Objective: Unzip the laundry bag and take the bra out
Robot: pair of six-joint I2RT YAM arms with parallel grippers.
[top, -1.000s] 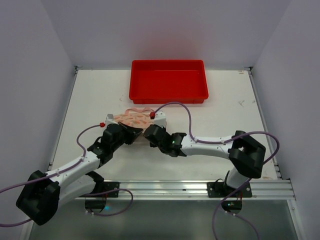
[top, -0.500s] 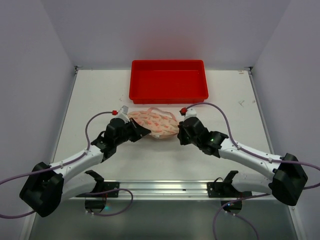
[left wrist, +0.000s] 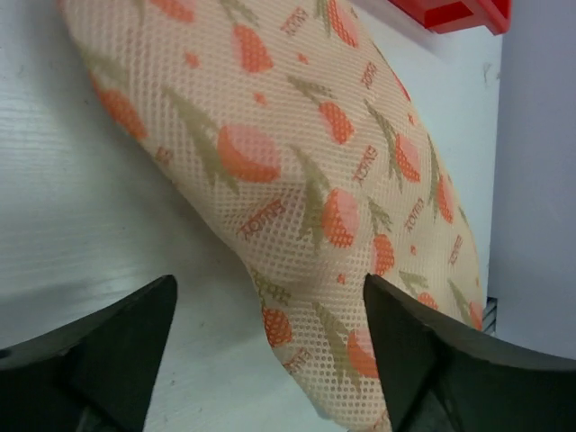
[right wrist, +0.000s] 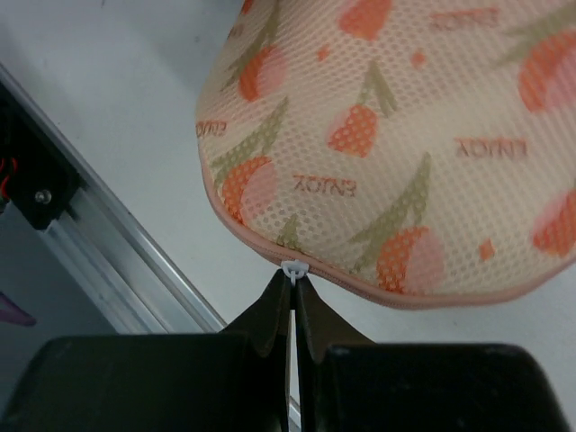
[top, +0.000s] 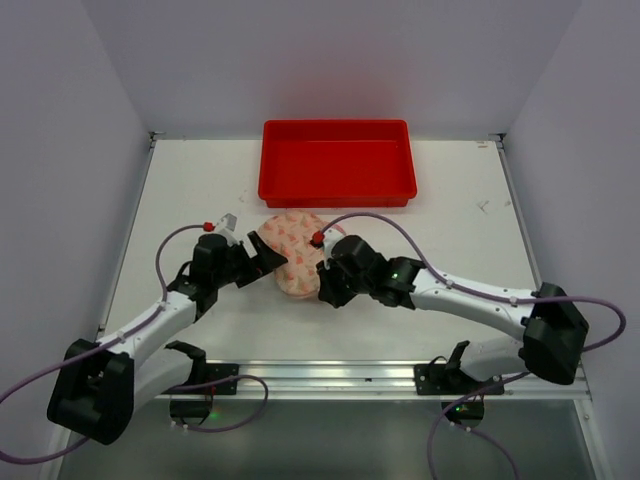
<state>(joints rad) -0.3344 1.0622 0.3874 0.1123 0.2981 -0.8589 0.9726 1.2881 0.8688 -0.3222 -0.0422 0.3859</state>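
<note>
The laundry bag [top: 293, 254], cream mesh with salmon tulip print and a pink zip rim, hangs slanted over the white table between both arms. My left gripper [top: 265, 257] is open at the bag's left side. In the left wrist view the bag [left wrist: 297, 153] bulges into the gap between the spread fingers [left wrist: 423, 360], which do not pinch it. My right gripper [top: 323, 284] is at the bag's near end. In the right wrist view it [right wrist: 294, 292] is shut on the small white zip pull [right wrist: 293, 268] on the pink rim of the bag [right wrist: 396, 135]. The bra is hidden.
A red plastic tray [top: 337, 190] stands at the back of the table, just beyond the bag; its corner shows in the left wrist view [left wrist: 450, 11]. A metal rail [top: 400, 375] runs along the near edge, also close below the bag in the right wrist view [right wrist: 108, 261].
My left gripper has opened and let go of the bag. My right gripper has swung back to the left and nearer with the zip pull, and the bag has turned to hang slanted.
</note>
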